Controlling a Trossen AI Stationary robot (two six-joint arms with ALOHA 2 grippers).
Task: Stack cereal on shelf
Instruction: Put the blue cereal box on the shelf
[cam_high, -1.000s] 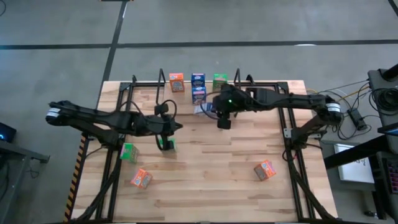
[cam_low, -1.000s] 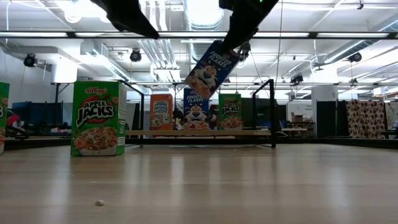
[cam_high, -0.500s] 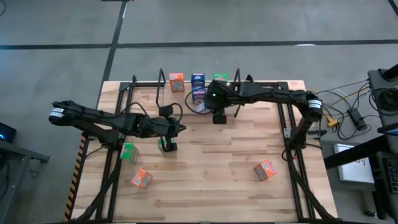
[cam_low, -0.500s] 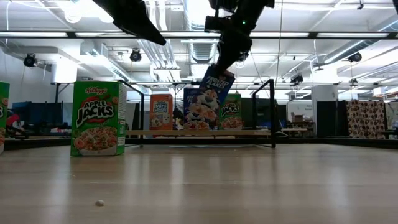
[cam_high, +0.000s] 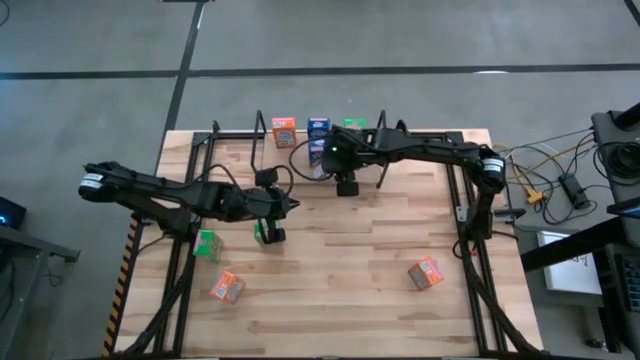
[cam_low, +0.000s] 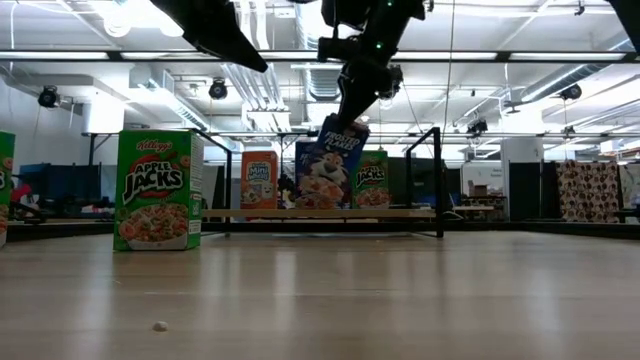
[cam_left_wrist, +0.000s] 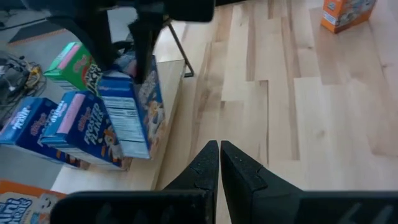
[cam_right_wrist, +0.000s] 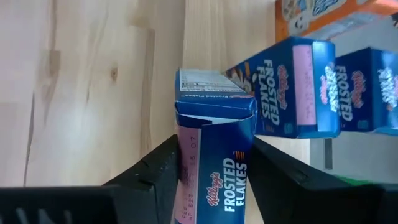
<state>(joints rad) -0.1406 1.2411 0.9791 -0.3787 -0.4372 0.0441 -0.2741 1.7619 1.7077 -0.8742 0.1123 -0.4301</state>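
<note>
My right gripper is shut on a blue cereal box at the front of the shelf, a black rod rack at the table's far edge. On the shelf stand an orange box, blue boxes and a green box. My left gripper is shut and empty, raised above the table's middle left. Beside it a green box stands on its base on the table. My right gripper pinches the blue box between its two fingers, on two opposite sides near its upper end. The fingers slant down from above toward the shelf. The box hangs tilted, its lower end down at the shelf's board.
Another green box and an orange one stand at the near left. A second orange box is at the near right. Bare wood lies in the table's middle and near part. The arms' black frames run along both table sides.
My right gripper has carried the blue box toward the table's far edge and left, down to the shelf. The box, tipped steeply and high before, now stands lower and nearer upright in front of the shelved boxes.
</note>
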